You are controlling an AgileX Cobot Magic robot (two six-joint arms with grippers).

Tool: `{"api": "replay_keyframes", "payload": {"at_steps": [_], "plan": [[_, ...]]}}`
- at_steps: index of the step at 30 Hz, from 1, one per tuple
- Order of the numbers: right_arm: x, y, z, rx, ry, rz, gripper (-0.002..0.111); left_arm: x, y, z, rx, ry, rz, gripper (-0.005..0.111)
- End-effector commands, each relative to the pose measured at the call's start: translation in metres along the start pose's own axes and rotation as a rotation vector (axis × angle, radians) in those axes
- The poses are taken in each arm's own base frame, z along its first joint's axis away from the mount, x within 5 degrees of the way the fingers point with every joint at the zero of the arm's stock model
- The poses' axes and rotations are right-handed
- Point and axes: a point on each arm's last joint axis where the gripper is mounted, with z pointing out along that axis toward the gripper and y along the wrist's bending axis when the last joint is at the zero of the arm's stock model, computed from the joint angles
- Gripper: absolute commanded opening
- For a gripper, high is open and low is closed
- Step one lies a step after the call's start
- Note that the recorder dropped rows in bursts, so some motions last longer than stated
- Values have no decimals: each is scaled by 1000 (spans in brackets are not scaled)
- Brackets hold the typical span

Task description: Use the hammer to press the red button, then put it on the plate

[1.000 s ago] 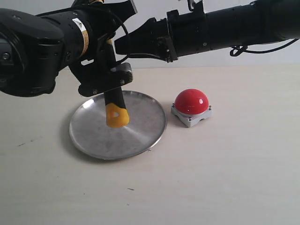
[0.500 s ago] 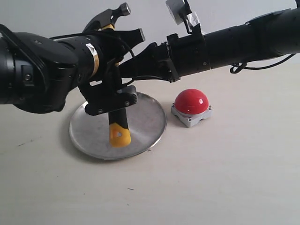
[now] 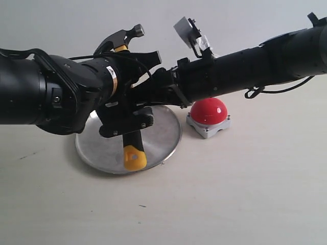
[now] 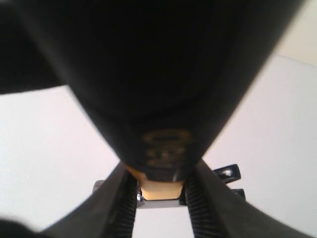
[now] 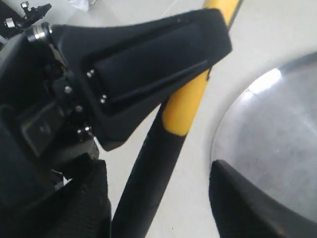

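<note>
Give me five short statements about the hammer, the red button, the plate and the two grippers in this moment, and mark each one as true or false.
1. The left gripper holds the hammer by its handle. True.
2. The hammer's head presses on the red button. False: the head is high in the air and nothing touches the button.
3. The hammer lies flat on the plate. False: it is held nearly upright, with its yellow end down over the plate.
4. The right gripper is open, with the hammer's handle between its fingers. True.
5. The red button stands on the plate. False: it stands on the table, beside the plate and apart from it.
</note>
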Motion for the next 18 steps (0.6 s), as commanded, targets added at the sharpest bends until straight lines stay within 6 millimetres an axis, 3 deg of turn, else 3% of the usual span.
{"api": "replay_keyframes", "payload": {"at_steps": [1,5,18], "plan": [[6,-7,9,-2,-21,53,59,10,4,-5,-17,54,-5,0],[14,-19,20,-78,-57,111,59,9,4,-5,-22,47,-22,0],[11,-21,21,-89,-97,130,59,5,8,-5,-55,9,-20,0]]}}
